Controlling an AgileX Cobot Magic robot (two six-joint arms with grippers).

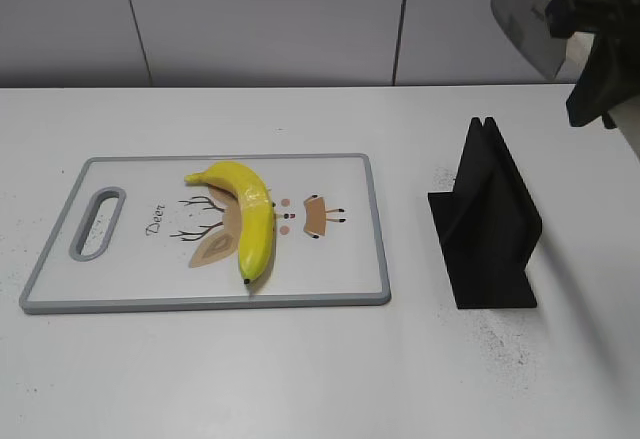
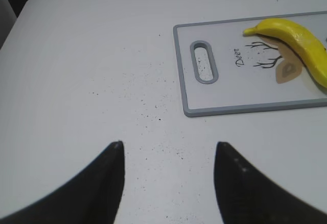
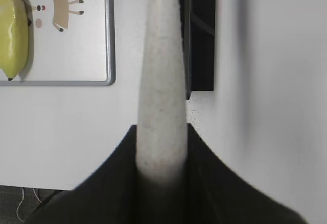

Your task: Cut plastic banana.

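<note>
The plastic banana [image 1: 248, 215] is glossy yellow and lies whole on a white cutting board [image 1: 350, 269] with a grey rim and a deer drawing. It also shows in the left wrist view [image 2: 301, 45] and the right wrist view [image 3: 13, 30]. My right gripper [image 1: 570, 29] is high at the upper right, shut on a knife with a pale speckled handle [image 3: 161, 96] and a grey blade [image 1: 522, 14]. My left gripper [image 2: 168, 147] is open and empty over bare table, left of the board [image 2: 230, 110]; it does not show in the exterior view.
A black knife stand [image 1: 485, 224] stands right of the board, below the raised knife; it also shows in the right wrist view [image 3: 202, 35]. The board's handle slot [image 1: 98, 221] is at its left end. The white table [image 1: 300, 369] carries dark specks.
</note>
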